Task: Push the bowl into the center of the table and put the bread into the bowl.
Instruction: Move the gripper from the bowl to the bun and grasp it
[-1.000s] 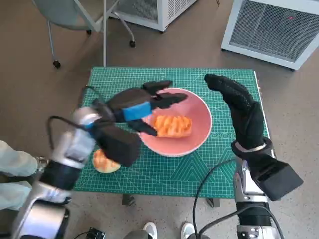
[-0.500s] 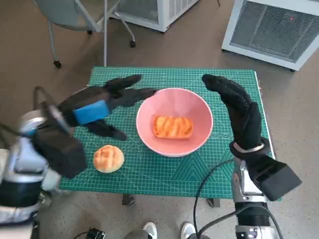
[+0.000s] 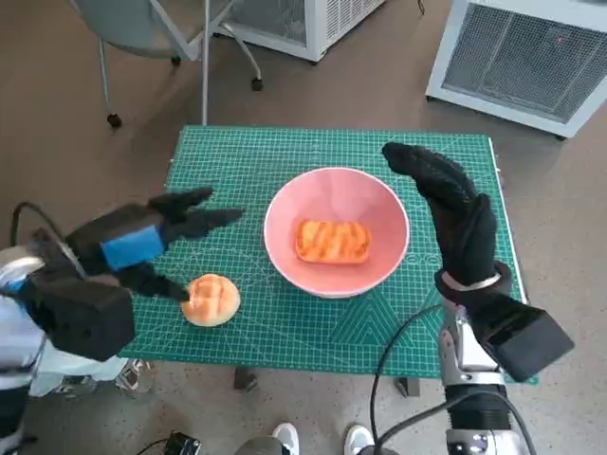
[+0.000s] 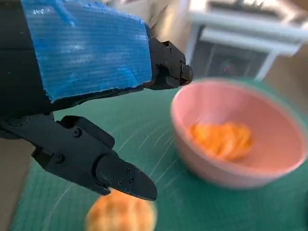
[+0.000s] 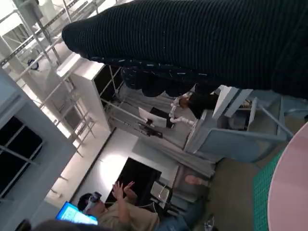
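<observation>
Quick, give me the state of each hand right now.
Left hand: open, fingers apart, holding nothing, above the mat beside the round bun.
Right hand: open, holding nothing, raised beside the pink bowl.

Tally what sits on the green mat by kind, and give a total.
Bowls: 1, the pink bowl.
Bread: 2, the striped bread inside the bowl and the round bun on the green mat.
Total: 3.

A green cutting mat (image 3: 285,332) covers the table, with a wheeled chair (image 3: 142,28) and white units (image 3: 531,57) beyond.
</observation>
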{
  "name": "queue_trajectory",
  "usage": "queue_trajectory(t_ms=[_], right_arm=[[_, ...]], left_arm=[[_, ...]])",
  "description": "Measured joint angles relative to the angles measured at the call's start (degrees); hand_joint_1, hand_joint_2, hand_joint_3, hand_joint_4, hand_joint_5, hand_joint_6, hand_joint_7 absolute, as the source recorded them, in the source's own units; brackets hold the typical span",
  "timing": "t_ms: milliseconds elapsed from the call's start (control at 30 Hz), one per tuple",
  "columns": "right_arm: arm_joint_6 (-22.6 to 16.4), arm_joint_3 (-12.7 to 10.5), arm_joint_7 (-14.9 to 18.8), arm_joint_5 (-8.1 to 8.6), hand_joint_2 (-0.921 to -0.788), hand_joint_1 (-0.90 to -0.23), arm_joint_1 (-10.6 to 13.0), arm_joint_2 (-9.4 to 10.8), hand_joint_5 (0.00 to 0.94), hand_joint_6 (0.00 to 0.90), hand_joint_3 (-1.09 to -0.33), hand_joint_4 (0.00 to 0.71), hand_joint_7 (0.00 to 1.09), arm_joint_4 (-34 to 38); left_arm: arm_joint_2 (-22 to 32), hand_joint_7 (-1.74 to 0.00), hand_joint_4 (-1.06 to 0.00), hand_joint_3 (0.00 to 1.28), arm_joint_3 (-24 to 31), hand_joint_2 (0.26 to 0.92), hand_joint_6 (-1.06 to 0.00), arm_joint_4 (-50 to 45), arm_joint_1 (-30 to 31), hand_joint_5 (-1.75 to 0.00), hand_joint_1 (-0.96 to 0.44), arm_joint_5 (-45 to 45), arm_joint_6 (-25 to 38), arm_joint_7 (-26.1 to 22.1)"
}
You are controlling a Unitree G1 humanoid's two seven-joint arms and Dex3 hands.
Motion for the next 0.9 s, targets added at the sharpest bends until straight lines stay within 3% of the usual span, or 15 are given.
queue_trajectory(t_ms=[333, 900], right_arm=[[0.0, 0.0, 0.7, 0.29, -0.921, -0.712, -0.5, 0.1, 0.001, -0.001, -0.746, 0.120, 0.41, 1.0], [0.0, -0.3, 1.6, 0.55, -0.921, -0.713, -0.7, 0.1, 0.002, -0.001, -0.745, 0.122, 0.41, 1.3]], left_arm=[[-0.3, 0.00, -0.02, 0.00, -2.2, 0.737, -0.21, 0.3, 2.9, 0.00, -0.33, 3.0, 1.4, 0.1], [-3.1, 0.00, -0.03, 0.00, -7.5, 0.736, -0.19, 5.6, 2.9, -0.01, -0.28, 7.4, 2.4, 1.6]])
